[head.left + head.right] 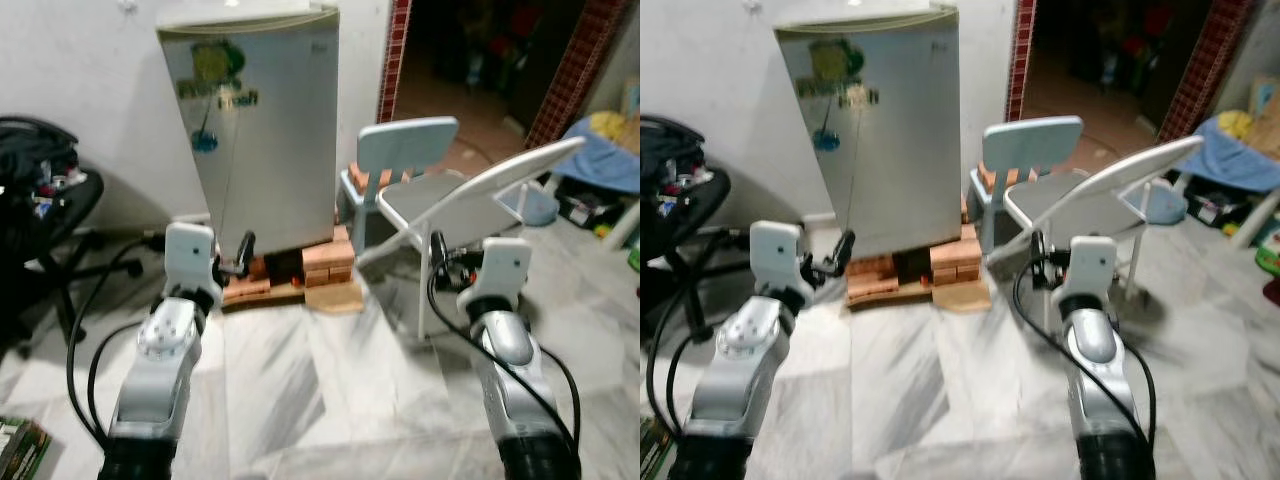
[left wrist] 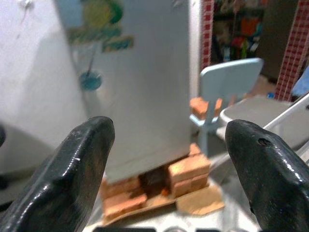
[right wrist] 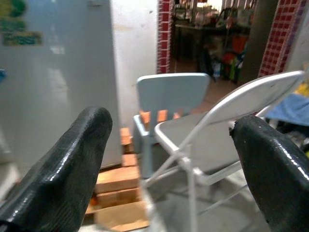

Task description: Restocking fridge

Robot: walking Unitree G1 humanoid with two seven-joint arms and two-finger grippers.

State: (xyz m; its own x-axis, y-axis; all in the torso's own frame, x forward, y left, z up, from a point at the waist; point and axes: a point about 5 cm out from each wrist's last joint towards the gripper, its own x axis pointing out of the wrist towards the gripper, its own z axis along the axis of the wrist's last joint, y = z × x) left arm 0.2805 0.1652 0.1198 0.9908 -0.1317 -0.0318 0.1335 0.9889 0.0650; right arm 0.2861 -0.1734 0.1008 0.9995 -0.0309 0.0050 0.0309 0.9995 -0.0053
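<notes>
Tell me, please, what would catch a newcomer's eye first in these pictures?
Most striking is the small silver fridge, door shut, standing against the wall on a stack of bricks straight ahead. To its right a grey folding chair stands in front of a pale blue chair. In the foreground both arms are raised, the left gripper and right gripper open and empty.

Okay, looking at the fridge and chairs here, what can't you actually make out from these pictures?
- Inside of the fridge: hidden by its closed door.
- Stickers on the door: too blurred to read, eye and wrist views alike.
- Items on the blue chair: partly hidden behind the folding chair.
- Dark room through the doorway: too dim and small.
- Box on the floor: cut off by the picture's corner.
</notes>
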